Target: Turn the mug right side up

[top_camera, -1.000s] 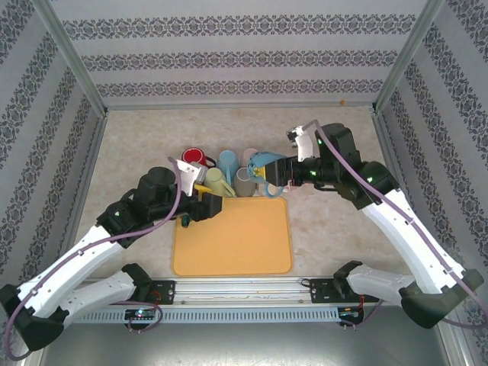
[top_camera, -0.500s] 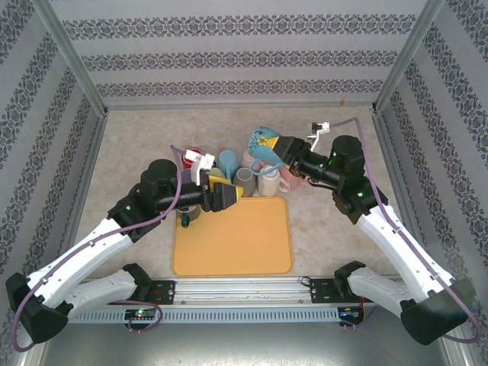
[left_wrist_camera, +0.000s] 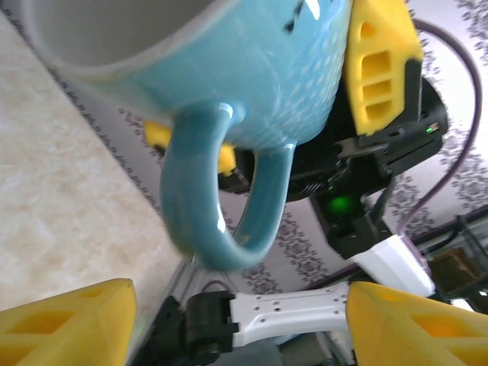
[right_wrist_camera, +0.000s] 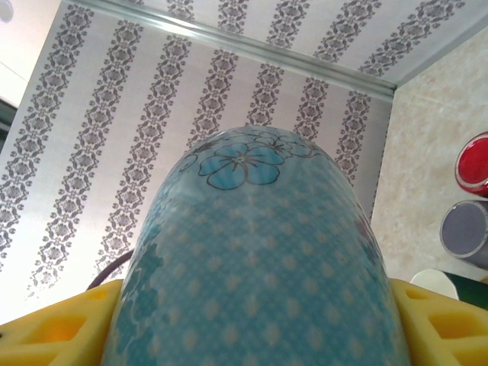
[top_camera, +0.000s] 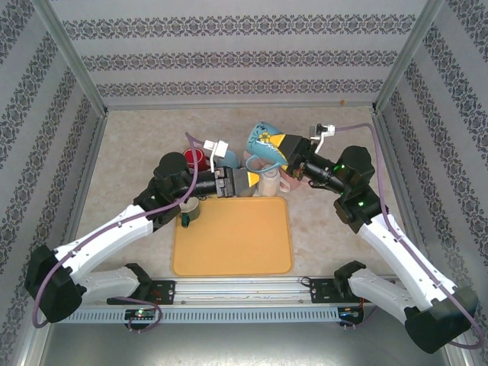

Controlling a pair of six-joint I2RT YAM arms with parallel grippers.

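Holding blue mug (top_camera: 261,142) aloft, my right fingers (right_wrist_camera: 438,316) clamped on it | left fingers (left_wrist_camera: 69,320) open, empty, facing handle (left_wrist_camera: 202,206) | next: regrasp, rim up

Teal mug (right_wrist_camera: 255,259) w/ white dots, blue flower, orange mat (top_camera: 232,236), red cup (top_camera: 196,158)

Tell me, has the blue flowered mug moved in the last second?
Yes. The blue flowered mug has shifted away from the orange mat, toward the back wall.
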